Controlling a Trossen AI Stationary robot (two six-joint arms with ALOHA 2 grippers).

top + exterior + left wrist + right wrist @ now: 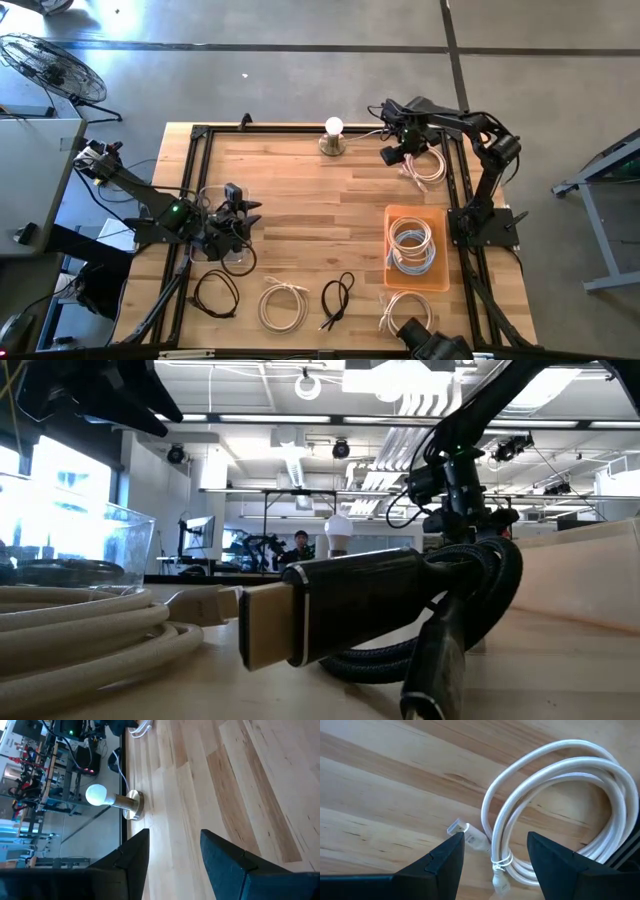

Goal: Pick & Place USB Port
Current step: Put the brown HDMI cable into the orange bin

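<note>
While my right end effector [495, 852] hangs over the far right corner of the bench [320, 215], its two dark fingers [437, 865] stand apart with nothing between them but air. Directly below it lies a coiled white cable [560, 805], bound with a small tie, its pale plug [465, 832] resting flat on the wood just beside the tip of one finger; the loop of the coil lies mostly beside the other finger and beyond it. I am above the cable, not touching it. In the high view this same cable [428, 165] sits against the right frame rail, near the lamp [333, 135] with its round white bulb. Nearer the front, an orange tray [415, 215] holds another white coil [412, 245], well apart from where I hover. My left end effector [172, 855] waits over the left side of the bench, also spread wide and empty, pointing across bare planks toward the lamp. Along the front edge lie a black cable [215, 292], a white coil [283, 305], a second black cable [338, 298] and a further white coil [405, 310].
</note>
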